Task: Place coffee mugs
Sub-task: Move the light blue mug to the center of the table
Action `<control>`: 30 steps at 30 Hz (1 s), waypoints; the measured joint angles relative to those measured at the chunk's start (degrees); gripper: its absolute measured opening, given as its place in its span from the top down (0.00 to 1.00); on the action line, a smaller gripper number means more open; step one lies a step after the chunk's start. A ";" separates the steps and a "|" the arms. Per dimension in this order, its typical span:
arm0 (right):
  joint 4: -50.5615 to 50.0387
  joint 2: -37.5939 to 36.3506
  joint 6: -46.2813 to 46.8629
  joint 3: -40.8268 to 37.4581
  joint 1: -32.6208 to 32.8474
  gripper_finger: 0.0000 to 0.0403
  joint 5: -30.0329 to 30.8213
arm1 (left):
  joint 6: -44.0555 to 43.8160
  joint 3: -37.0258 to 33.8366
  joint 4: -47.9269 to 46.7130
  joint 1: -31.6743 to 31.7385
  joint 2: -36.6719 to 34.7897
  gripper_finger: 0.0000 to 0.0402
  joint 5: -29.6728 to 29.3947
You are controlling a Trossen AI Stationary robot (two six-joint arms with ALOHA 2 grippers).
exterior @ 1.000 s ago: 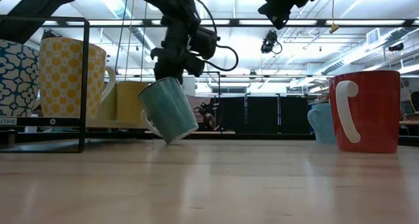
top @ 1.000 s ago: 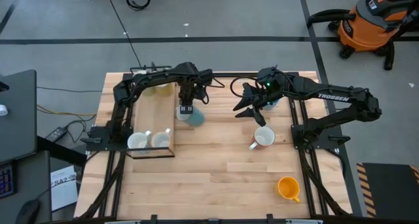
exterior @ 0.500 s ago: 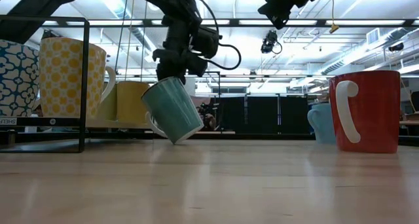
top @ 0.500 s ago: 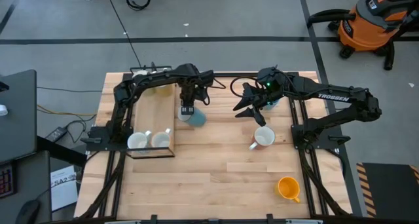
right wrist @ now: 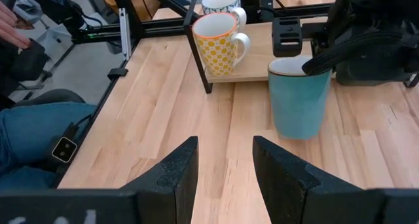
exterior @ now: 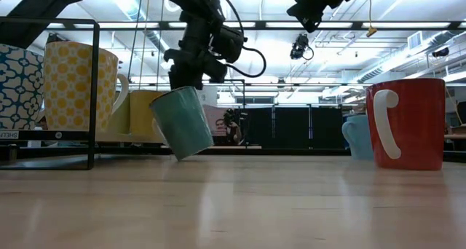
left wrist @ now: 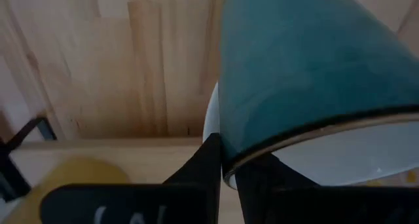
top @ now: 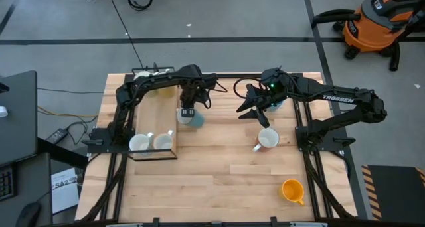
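Teal mug point(exterior: 182, 122) tilted on the worktop point(top: 226, 167), rim pinched tight by the left tool point(top: 188, 111) from above. Just beside the rack point(top: 154, 131) with its yellow dotted mug point(exterior: 76, 87). Right tool point(right wrist: 222, 164) up in the air, half open, holding nothing. Bare wood between teal mug and red mug. Orange mug point(top: 292, 190) near the front edge.

Glossy ceramic teal mug point(exterior: 183, 123); bench point(top: 219, 167) pale planked wood, smooth matt; rack point(right wrist: 124, 27) black metal.
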 joint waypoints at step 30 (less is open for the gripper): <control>-0.02 0.01 -0.01 0.00 0.00 0.63 -0.02 | -0.47 0.17 5.92 -3.19 -0.15 0.64 -3.64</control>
